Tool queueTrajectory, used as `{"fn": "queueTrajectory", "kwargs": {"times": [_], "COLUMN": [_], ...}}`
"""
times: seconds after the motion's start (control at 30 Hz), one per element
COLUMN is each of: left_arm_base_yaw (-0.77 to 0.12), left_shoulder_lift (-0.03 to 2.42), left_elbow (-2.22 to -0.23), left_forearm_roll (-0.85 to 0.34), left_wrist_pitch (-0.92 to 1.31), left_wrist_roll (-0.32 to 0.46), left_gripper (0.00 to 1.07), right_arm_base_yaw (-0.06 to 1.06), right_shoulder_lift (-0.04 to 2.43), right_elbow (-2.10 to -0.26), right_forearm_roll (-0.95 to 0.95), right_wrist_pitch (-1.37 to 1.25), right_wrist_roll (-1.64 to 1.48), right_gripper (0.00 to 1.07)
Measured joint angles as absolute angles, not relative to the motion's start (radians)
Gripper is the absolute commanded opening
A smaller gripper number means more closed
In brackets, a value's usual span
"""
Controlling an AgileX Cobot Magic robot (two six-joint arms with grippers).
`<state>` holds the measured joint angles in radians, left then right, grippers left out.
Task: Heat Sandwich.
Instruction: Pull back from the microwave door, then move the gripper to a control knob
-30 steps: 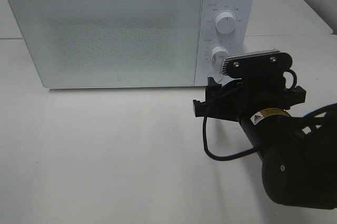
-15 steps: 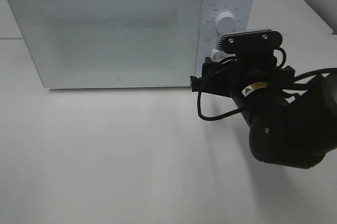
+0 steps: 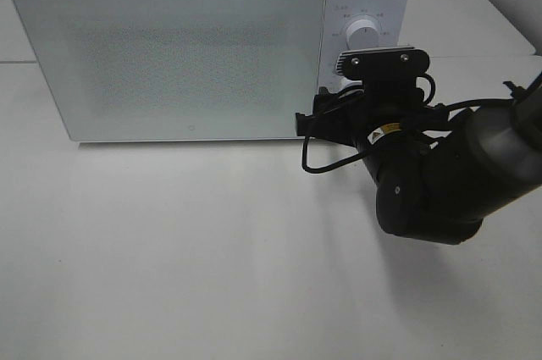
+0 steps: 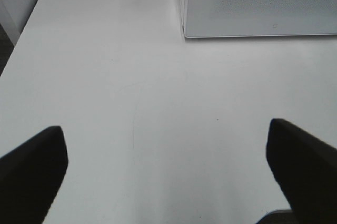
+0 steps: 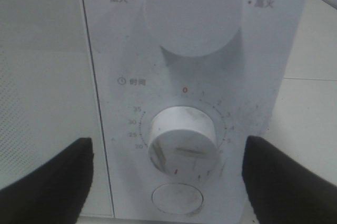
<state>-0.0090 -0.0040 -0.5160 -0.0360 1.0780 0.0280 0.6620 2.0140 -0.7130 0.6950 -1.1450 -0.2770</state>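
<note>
The sandwich is out of view. A white microwave [image 3: 169, 55] stands at the back of the table with its door shut. My right gripper [image 3: 337, 113] is right in front of the control panel, mostly hidden behind its wrist camera in the high view. In the right wrist view my right gripper [image 5: 166, 179] stands open, its two dark fingers [image 5: 47, 182] on either side of the timer knob [image 5: 183, 142] without touching it. My left gripper [image 4: 168, 171] is open over bare table, nothing between its fingers, with the microwave's lower corner [image 4: 258, 2] ahead.
Above the timer knob sits the power knob [image 5: 192, 10], and below it a round button [image 5: 177, 198]. The white table [image 3: 169, 250] spreads in front of the microwave. A black cable [image 3: 318, 161] loops off the right arm.
My right arm has swung left and in toward the microwave's control panel, bringing its gripper up to the timer knob. Both grippers stay open.
</note>
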Motion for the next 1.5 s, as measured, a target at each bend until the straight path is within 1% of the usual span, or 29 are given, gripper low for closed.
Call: {"fn": "queueTrajectory", "kwargs": {"times": [0.17,0.43,0.57,0.63,0.67,0.7,0.73,0.8,0.83,0.9,0.93,1.03,1.3,1.5], "left_arm_base_yaw": [-0.009,-0.009,-0.009,-0.009,-0.009,-0.009,-0.009,-0.009,-0.009,-0.009,-0.009,-0.009,-0.009,-0.009], "left_shoulder_lift": [-0.004,-0.004,-0.004,-0.004,-0.004,-0.004,-0.004,-0.004,-0.004,-0.004,-0.004,-0.004,-0.004,-0.004], "left_elbow": [-0.516,-0.516,-0.516,-0.516,-0.516,-0.516,-0.516,-0.516,-0.516,-0.516,-0.516,-0.516,-0.516,-0.516], "left_forearm_roll": [-0.036,-0.036,-0.036,-0.036,-0.036,-0.036,-0.036,-0.036,-0.036,-0.036,-0.036,-0.035,-0.035,-0.035], "left_wrist_pitch": [1.078,1.078,1.078,1.078,1.078,1.078,1.078,1.078,1.078,1.078,1.078,1.078,1.078,1.078], "left_wrist_roll": [0.028,0.028,0.028,0.028,0.028,0.028,0.028,0.028,0.028,0.028,0.028,0.028,0.028,0.028], "left_gripper": [0.98,0.98,0.98,0.98,0.98,0.98,0.98,0.98,0.98,0.98,0.98,0.98,0.98,0.98], "right_arm_base_yaw": [0.638,0.634,0.634,0.634,0.634,0.634,0.634,0.634,0.634,0.632,0.632,0.632,0.632,0.632], "right_shoulder_lift": [2.044,2.059,2.059,2.059,2.059,2.059,2.059,2.059,2.059,2.059,2.059,2.059,2.064,2.064], "right_elbow": [-0.75,-0.765,-0.765,-0.765,-0.765,-0.765,-0.765,-0.765,-0.765,-0.765,-0.765,-0.765,-0.765,-0.765], "right_forearm_roll": [0.689,0.681,0.681,0.681,0.681,0.681,0.681,0.683,0.683,0.692,0.692,0.693,0.693,0.693], "right_wrist_pitch": [-1.139,-1.136,-1.136,-1.136,-1.136,-1.136,-1.136,-1.139,-1.139,-1.147,-1.149,-1.15,-1.159,-1.16], "right_wrist_roll": [-0.277,-0.276,-0.276,-0.276,-0.276,-0.276,-0.276,-0.276,-0.276,-0.276,-0.276,-0.276,-0.276,-0.254], "right_gripper": [0.75,0.75,0.73,0.64,0.64,0.58,0.46,0.35,0.35,0.22,0.19,0.17,0.18,0.16]}}
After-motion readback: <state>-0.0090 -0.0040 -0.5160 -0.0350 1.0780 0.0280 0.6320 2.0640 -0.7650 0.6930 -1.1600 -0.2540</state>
